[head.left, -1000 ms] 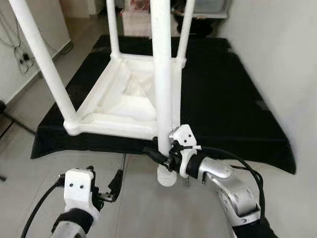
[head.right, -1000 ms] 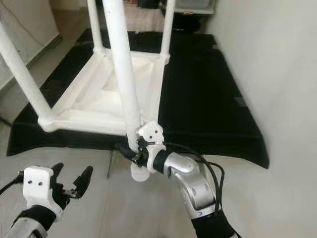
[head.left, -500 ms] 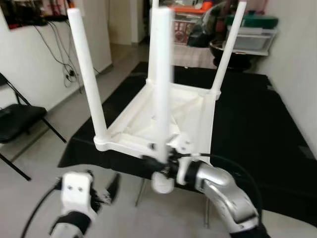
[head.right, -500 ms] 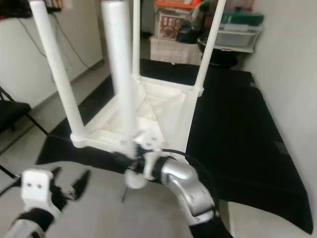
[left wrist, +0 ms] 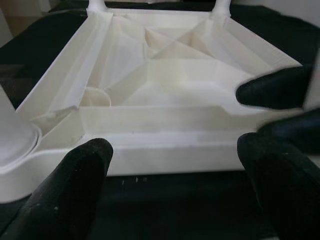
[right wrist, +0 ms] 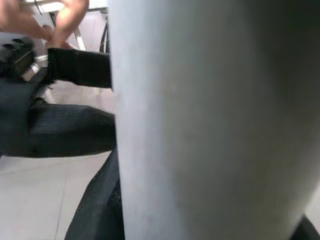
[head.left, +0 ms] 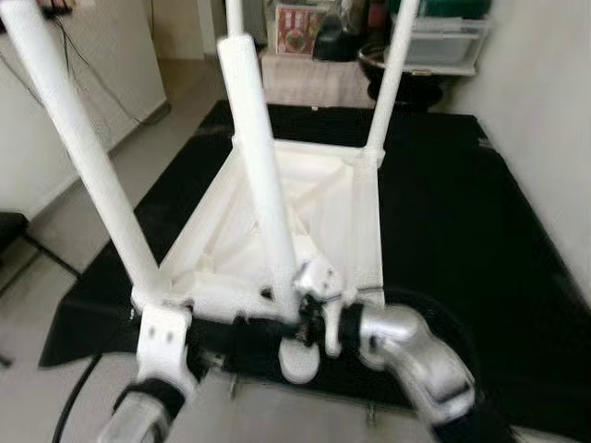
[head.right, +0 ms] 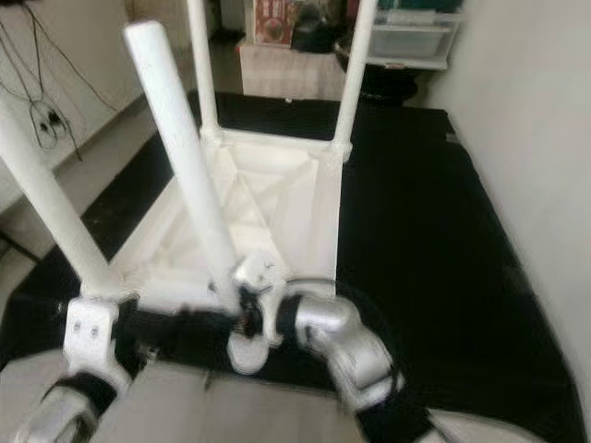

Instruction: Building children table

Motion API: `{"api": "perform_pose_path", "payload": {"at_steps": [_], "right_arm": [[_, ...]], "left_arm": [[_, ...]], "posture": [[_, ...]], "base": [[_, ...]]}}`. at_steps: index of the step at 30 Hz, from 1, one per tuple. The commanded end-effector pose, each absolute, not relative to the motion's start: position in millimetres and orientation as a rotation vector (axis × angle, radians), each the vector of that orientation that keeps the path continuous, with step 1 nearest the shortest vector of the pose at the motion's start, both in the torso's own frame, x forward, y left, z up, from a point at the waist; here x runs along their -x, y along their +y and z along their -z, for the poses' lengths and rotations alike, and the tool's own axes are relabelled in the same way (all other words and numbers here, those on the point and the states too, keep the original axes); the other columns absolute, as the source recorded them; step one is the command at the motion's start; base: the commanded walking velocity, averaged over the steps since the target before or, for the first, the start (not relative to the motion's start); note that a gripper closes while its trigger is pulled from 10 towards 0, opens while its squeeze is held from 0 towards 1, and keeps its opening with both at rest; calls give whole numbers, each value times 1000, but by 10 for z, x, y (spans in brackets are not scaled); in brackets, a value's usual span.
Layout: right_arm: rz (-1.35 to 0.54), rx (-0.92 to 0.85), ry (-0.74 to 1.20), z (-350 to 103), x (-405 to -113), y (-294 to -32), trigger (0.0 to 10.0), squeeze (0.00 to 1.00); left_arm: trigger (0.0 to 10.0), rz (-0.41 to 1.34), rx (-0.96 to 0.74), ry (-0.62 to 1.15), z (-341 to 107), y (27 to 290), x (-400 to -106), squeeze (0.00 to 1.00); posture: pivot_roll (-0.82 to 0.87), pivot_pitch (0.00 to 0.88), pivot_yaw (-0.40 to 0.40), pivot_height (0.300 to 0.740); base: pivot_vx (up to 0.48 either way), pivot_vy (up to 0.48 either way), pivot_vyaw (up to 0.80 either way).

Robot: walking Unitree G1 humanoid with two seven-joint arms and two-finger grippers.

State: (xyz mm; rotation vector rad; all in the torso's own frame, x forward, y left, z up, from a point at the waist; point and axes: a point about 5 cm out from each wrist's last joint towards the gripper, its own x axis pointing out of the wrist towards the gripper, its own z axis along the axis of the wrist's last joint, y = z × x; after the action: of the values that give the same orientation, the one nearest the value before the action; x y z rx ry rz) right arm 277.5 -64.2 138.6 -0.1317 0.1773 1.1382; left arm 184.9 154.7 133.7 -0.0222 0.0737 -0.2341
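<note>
Right gripper [head.left: 297, 318] stays clamped on the loose leg [head.left: 263, 198], now carried in over the upturned table [head.left: 314, 198] on the black mat [head.left: 443, 212], near its empty front corner; seating looks next. Left gripper [left wrist: 172, 150], fingers spread and empty, has come up to the front rim.

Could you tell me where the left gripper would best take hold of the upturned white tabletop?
Probably its near edge rail, approached from the robot's side. The left gripper faces that flat rim, fingers open; the right gripper holds the loose leg.
</note>
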Motion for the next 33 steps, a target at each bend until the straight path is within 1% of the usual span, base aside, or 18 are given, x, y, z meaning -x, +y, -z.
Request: {"api": "perform_pose_path", "payload": {"at_steps": [1,3,5,8,9,10,12,20,26,31,32,33], "right_arm": [[-949,207,118,-1519,-2971,-862,10000,0],[-924,193,100,-1564,-3012,-852,10000,0],[-831,50,19,-1767,-3148,-755,10000,0],[-824,36,13,-1784,-3158,-746,10000,0],[-777,-77,-9,-1882,-3263,-615,10000,0],[-777,-77,-9,-1882,-3263,-615,10000,0],[-769,-135,-12,-1924,-3313,-504,10000,0],[-790,-126,-26,-1966,-3348,-363,10000,0],[-898,-138,-6,-1984,-3298,-271,10000,0],[-809,-164,-12,-2003,-3392,-373,10000,0],[-753,-138,-11,-1987,-3444,-426,10000,0],[-753,-138,-11,-1987,-3444,-426,10000,0]], "left_arm": [[10000,262,16,92,-1322,1517,-1822,0],[10000,269,14,92,-1322,1513,-1818,0],[10000,283,12,95,-1322,1495,-1814,0],[10000,285,12,95,-1322,1493,-1814,0],[10000,293,8,97,-1325,1479,-1807,0],[10000,293,8,97,-1325,1479,-1807,0],[10000,299,5,100,-1328,1467,-1796,0],[10000,301,6,106,-1341,1456,-1746,0],[10000,303,11,114,-1346,1449,-1707,0],[10000,309,11,119,-1352,1443,-1695,0],[10000,310,10,120,-1354,1442,-1692,0],[10000,310,10,120,-1354,1442,-1692,0]], "posture": [[60,65,-23,740],[59,68,-23,740],[60,69,-23,740],[60,69,-23,740],[74,75,-26,740],[74,75,-26,740],[82,80,-28,740],[93,102,-34,740],[91,120,-29,740],[90,123,-29,740],[90,129,-29,740],[90,129,-29,740]], "base": [[0,0,0],[0,0,0],[0,0,0],[0,0,0],[0,0,0],[0,0,0],[0,0,0],[0,0,0],[0,0,0],[0,0,0],[0,0,0],[0,0,0]]}}
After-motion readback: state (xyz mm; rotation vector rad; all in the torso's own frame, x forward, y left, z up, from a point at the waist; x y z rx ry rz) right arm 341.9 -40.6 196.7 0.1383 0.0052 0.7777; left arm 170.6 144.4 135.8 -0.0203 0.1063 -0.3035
